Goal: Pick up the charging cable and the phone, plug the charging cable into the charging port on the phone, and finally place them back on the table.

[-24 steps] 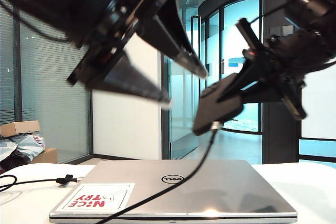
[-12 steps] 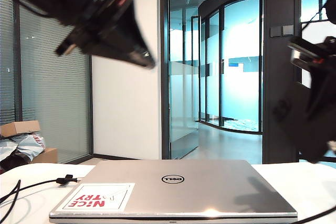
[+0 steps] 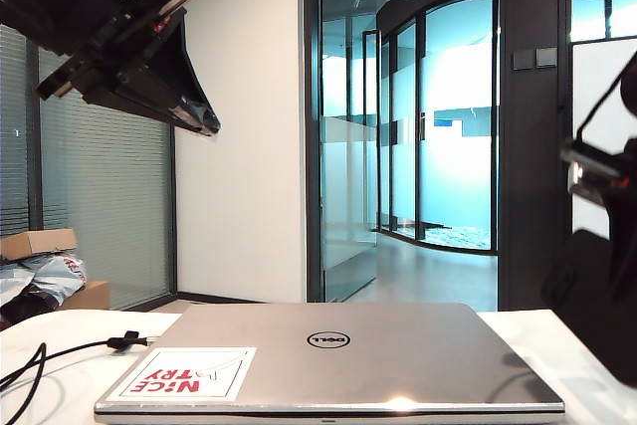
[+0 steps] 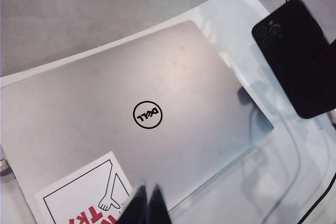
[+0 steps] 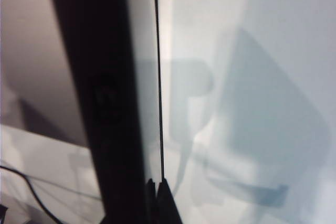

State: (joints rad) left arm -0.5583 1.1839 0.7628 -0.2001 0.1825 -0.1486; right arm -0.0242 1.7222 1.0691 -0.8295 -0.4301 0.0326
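Note:
The black phone (image 4: 294, 61), camera bump showing, hangs just off the far right corner of the silver laptop (image 4: 131, 93). My right gripper (image 5: 157, 183) is shut on the phone (image 5: 105, 103), which fills that view as a dark band; in the exterior view the phone shows below the right gripper, low at the right edge. The charging cable (image 3: 70, 347) lies on the white table (image 3: 50, 395) at the left, with its strap knot (image 3: 126, 341). More of the charging cable (image 4: 319, 203) curves near the phone. The charging port is hidden. My left gripper (image 3: 204, 124) is shut and empty, high at the upper left, with its tips (image 4: 148, 190) over the laptop's sticker.
The closed Dell laptop (image 3: 328, 355) with a red-lettered sticker (image 3: 184, 373) takes up the middle of the table. A cardboard box and bags (image 3: 40, 246) lie beyond the table's left end. Glass doors and a corridor are behind.
My left gripper has shut and swung up and to the left. The right arm has dropped to the right edge with the phone. The cable no longer crosses the laptop lid.

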